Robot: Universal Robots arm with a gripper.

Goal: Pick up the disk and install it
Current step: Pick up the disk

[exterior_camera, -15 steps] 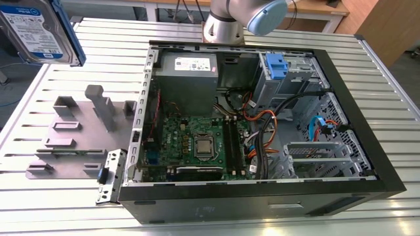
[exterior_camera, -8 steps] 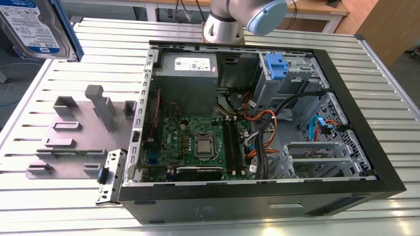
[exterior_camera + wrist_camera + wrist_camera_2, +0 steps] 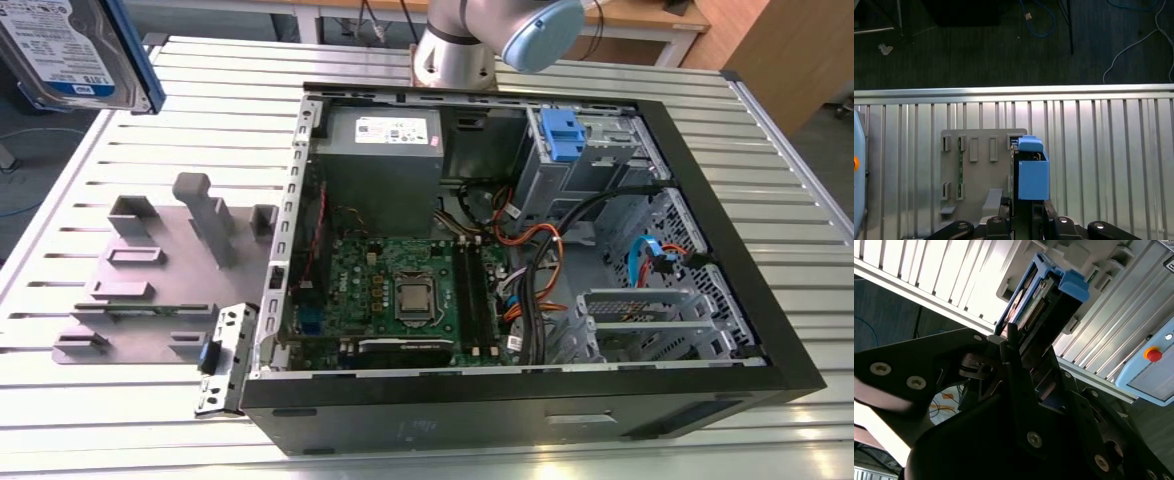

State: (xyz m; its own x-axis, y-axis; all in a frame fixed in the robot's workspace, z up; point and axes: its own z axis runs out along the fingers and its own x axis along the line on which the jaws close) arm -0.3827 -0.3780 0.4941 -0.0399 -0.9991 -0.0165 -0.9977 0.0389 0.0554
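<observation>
The disk [image 3: 67,50], silver with a white-and-blue label and blue side rails, hangs in the air at the exterior view's upper left, above the table's corner. In both wrist views it appears edge-on. In the second wrist view my gripper [image 3: 1021,342] is shut on the disk [image 3: 1046,295], its black fingers [image 3: 1013,347] clamped on the lower end. In the first wrist view the disk [image 3: 1031,172] rises from the gripper [image 3: 1024,217] over the grey stand [image 3: 974,170]. The open computer case [image 3: 747,300] lies to the exterior view's right of it.
The grey plastic stand [image 3: 160,270] with upright posts sits on the slatted metal table [image 3: 214,90] beside the case. Inside the case are a grey power-supply box [image 3: 380,150], a green motherboard [image 3: 400,290], cables and a drive bay with a blue latch [image 3: 567,135]. The arm's base [image 3: 461,45] stands behind.
</observation>
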